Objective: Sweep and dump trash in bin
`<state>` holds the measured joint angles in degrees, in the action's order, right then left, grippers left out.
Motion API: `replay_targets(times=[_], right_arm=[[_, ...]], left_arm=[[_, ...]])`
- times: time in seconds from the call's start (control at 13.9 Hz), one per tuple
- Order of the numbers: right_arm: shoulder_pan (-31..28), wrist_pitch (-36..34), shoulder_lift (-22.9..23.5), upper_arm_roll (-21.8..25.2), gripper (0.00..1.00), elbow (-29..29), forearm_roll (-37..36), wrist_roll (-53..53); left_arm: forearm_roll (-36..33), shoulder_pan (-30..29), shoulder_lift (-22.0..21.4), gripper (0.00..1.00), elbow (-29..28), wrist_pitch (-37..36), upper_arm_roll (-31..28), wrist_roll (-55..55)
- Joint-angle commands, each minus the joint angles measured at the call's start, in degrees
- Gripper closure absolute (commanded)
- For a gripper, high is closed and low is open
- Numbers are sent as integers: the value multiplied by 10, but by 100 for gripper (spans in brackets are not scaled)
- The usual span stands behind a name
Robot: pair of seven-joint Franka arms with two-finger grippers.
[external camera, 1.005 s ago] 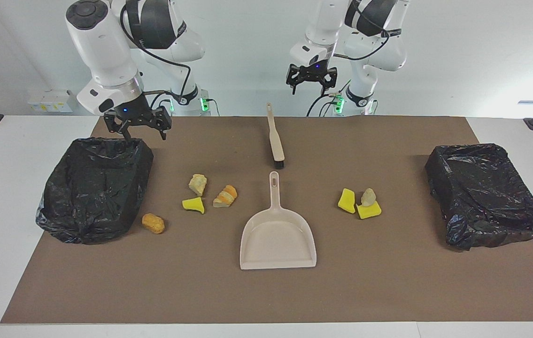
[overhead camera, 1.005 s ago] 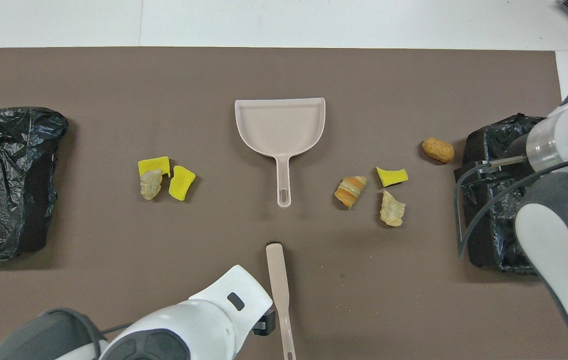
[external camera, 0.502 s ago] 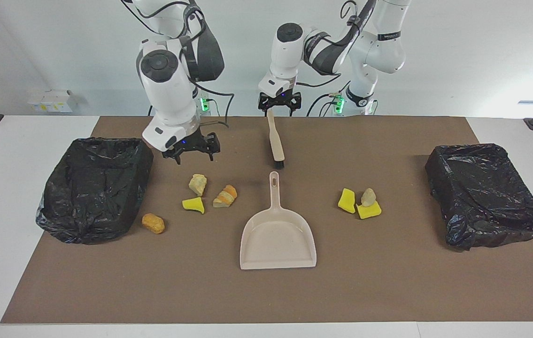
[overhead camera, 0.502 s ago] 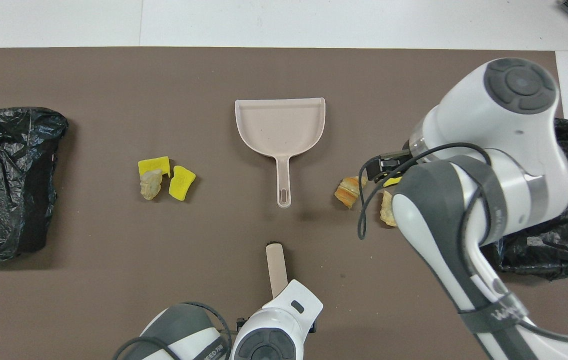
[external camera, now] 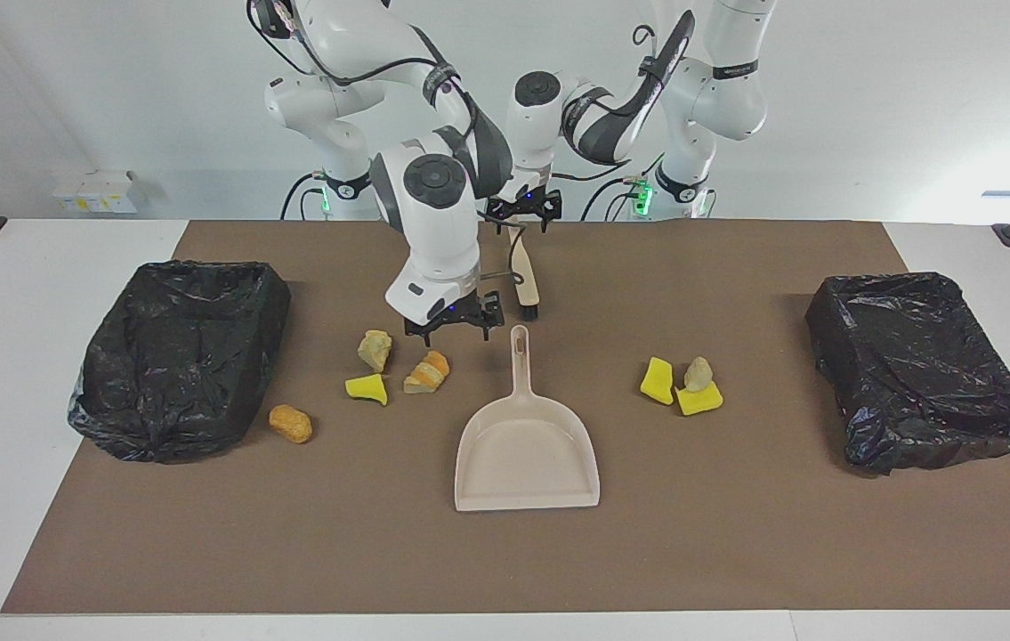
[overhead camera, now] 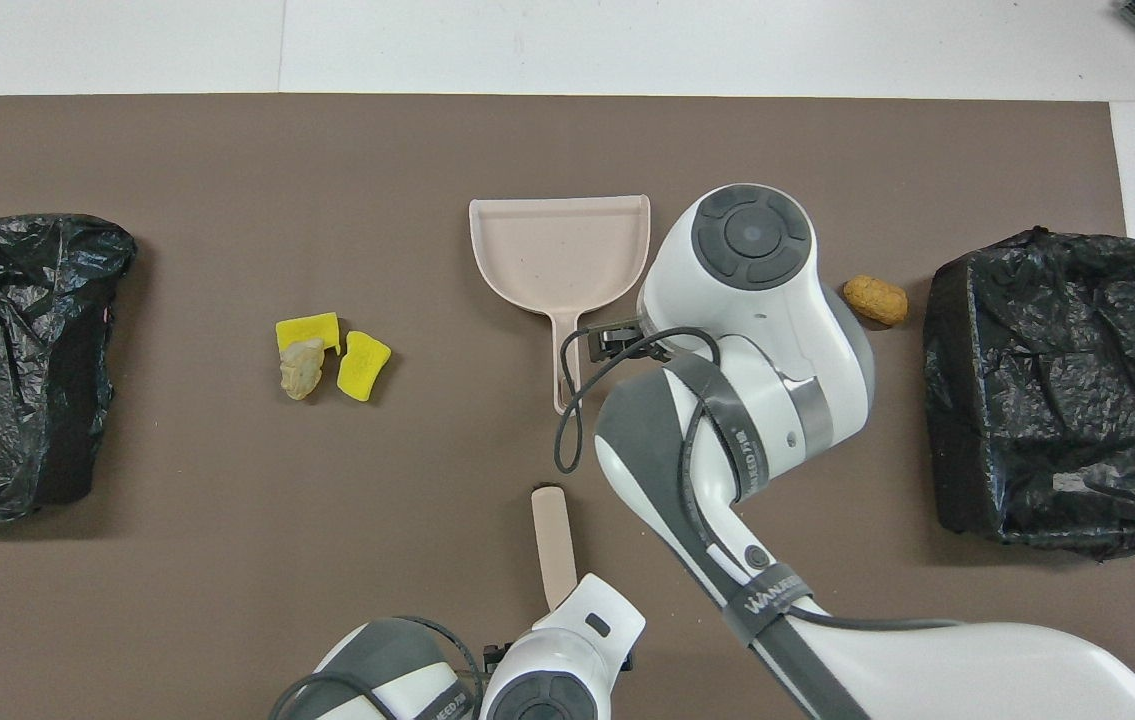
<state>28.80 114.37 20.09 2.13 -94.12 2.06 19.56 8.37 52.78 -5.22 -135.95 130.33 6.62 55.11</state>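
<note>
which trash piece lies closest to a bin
The orange-tan lump, alone beside the bin at the right arm's end; the other pieces lie in clusters nearer the dustpan.

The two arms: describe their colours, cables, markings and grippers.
Both arms are glossy white with dark grey joint sections and round grey caps. Loose black cables run along them. The right arm bears grey lettering near a black band. The left gripper and right gripper are black, each with a small blue light.

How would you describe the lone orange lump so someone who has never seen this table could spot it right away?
Start at the black bin at the right arm's end of the brown mat. Beside the bin's corner farthest from the robots lies the orange lump. It sits alone, rounded and crumb-coated, while the other trash lies in clusters with yellow wedges.
</note>
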Motion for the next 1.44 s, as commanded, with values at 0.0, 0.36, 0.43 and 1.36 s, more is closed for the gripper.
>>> replay_targets(times=[0.0,0.36,0.43,1.36], right_arm=[[20,47,42,-2,1,25,12,12],[42,75,107,-3,9,76,12,57],[43,81,107,-3,15,75,15,58],[27,44,56,-17,100,51,15,-66]], left_arm=[[7,21,-1,0,-19,27,-11,12],[7,36,17,27,-16,30,-11,21],[7,36,16,66,-16,29,-11,22],[8,26,-55,100,-7,-117,-18,-24]])
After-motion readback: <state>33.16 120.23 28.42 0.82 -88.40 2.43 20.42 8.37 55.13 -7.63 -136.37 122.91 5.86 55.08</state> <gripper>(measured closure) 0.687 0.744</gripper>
